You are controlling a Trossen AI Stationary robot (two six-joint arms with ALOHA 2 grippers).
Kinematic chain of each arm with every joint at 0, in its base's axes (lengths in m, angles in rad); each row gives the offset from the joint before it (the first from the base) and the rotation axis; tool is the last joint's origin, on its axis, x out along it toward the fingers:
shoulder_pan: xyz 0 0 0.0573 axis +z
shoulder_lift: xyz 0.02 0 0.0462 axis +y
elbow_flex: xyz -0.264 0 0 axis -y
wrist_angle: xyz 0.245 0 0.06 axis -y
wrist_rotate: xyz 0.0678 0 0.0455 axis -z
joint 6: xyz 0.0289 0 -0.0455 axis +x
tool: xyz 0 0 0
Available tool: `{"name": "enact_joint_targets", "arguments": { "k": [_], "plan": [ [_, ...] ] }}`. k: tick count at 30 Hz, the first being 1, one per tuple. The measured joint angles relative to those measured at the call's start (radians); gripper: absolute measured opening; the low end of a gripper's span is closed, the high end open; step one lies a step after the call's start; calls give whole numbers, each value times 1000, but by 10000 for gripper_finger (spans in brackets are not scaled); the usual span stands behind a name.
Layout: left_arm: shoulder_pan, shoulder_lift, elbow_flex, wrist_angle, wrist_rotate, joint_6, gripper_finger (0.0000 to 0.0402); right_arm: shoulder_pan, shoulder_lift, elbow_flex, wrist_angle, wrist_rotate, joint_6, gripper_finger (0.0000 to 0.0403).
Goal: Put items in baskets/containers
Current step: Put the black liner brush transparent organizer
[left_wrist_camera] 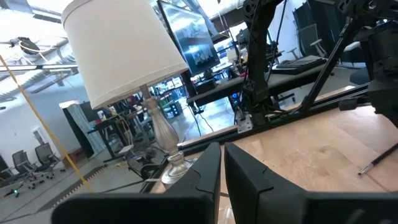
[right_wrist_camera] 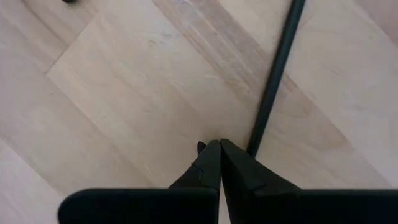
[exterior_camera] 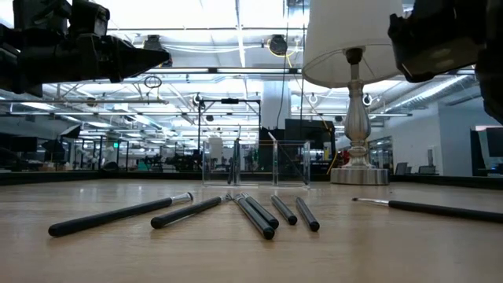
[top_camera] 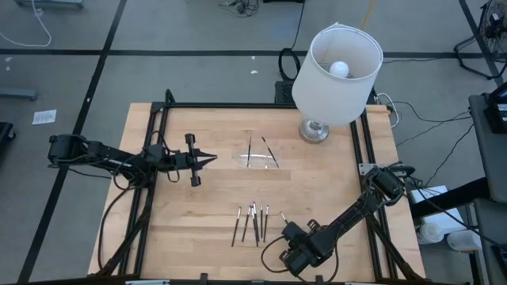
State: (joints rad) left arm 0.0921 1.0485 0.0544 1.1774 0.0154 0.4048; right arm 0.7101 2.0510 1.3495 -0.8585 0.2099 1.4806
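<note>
Dark sticks (exterior_camera: 259,214) lie nearest the low camera, fanned across the front of the wooden desk (top_camera: 198,206), with one more stick (exterior_camera: 440,209) apart to the side. From above, the main cluster sits near the front edge, and the lone one lies just beside the right gripper (top_camera: 287,229).

Two sticks already rest in the clear tray (top_camera: 257,158), which sits mid-desk to the left of the white lamp (top_camera: 337,75) and shows only as glinting edges. They are thin, matte black shafts, pencil-like, some with pale or silvery tips.

The right gripper is low over the front of the desk with its jaws clenched on nothing. Its wrist view shows the closed fingertips (right_wrist_camera: 211,163) over bare wood with a stick (right_wrist_camera: 273,81) running just beside them, not between them. The left gripper (top_camera: 207,160) hangs above the desk beside the tray, pointing toward it. Its jaws are nearly closed with a narrow gap, and nothing appears held.

By my reading the job is partly done, with six or so sticks left on the desk. The step in hand looks like the next pickup by the right arm. That would call for opening the jaws, straddling the nearby shaft, and closing squarely, since so slim a round stick could roll or slip.
</note>
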Motion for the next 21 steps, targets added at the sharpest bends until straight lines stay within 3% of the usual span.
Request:
{"name": "enact_joint_targets", "arguments": {
  "k": [6,13,16,21],
  "plan": [
    [0,0,0,0,0,0,31,-1,-2,11,44,40,-49,0],
    [0,0,0,0,0,2,31,-29,13,201,70,189,-290,0],
    [0,0,0,-1,-1,1,31,-51,0,321,-47,220,-306,0],
    [0,0,0,-2,-2,0,31,-94,5,436,-367,144,-168,0]
  ]
}}
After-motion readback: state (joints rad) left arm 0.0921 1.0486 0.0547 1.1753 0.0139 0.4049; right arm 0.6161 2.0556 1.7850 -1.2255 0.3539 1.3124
